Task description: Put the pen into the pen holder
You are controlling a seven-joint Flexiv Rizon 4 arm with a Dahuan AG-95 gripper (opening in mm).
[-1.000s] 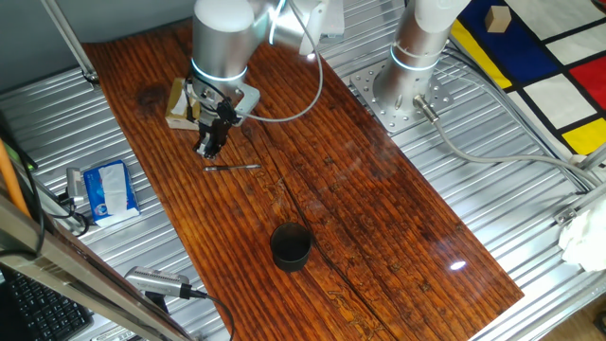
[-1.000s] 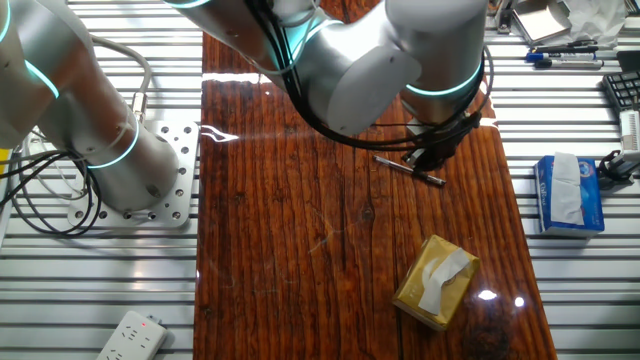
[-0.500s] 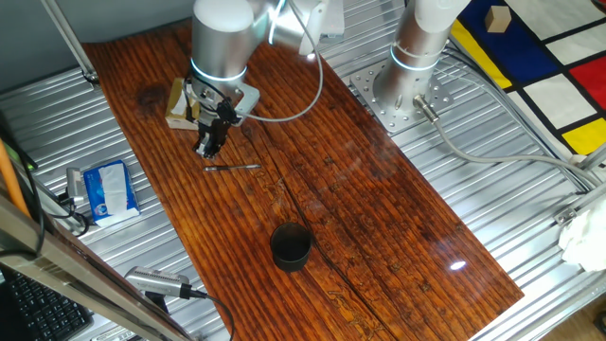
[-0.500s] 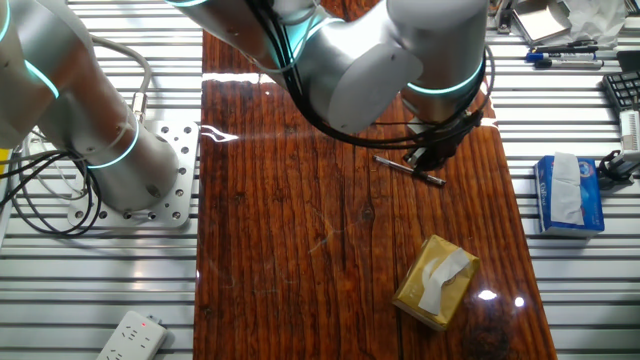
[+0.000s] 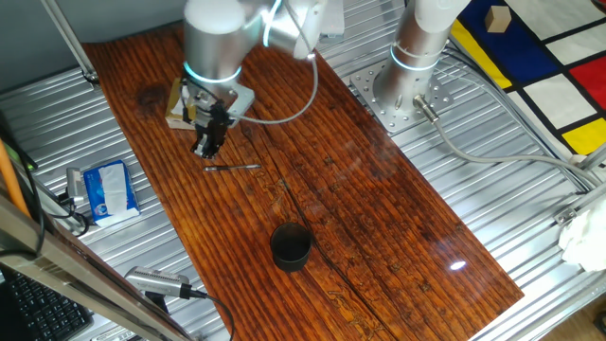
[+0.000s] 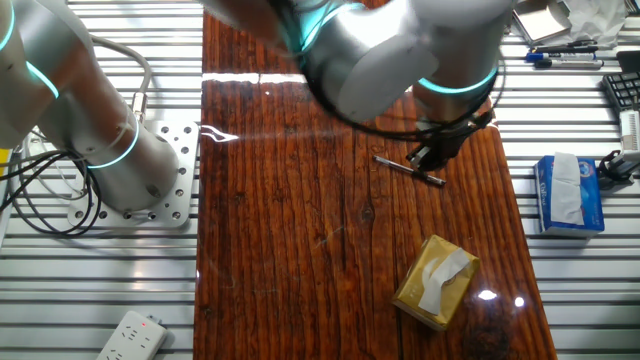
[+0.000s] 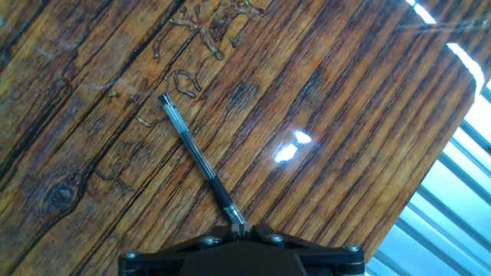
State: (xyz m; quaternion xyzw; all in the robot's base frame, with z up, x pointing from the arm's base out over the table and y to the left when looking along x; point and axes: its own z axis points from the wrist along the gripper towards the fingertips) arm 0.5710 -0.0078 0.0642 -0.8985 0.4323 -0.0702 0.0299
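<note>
Pen [image 5: 232, 168] lies flat on the wood table [image 5: 379, 208], not in the holder [image 5: 291, 245], which stands upright well apart from it, nearer the table's front edge in one fixed view. In the other fixed view the pen [image 6: 410, 170] lies just beside the gripper [image 6: 428, 160]; in the hand view the pen [image 7: 201, 163] runs diagonally from mid-frame down to the gripper housing at the bottom edge, near end right at the housing. Gripper [image 5: 208, 147] is low over the table just behind the pen, holding nothing; fingers look close together, but how wide they stand cannot be told, since they are dark, small and cut off in the hand view. Versus earlier frames: pen, holder and box have not moved; the arm's wrist has shifted slightly, towards the left in one fixed view and towards the right in the other, and looks motion-blurred there; the gripper is barely displaced. Tan box [image 6: 435, 282] sits on the table near the pen side, partly hidden behind the wrist in one fixed view [image 5: 175, 102]. Holder is not seen in the other fixed view or the hand view. Blue tissue pack [image 5: 106, 189] lies off the table on the metal surround.
</note>
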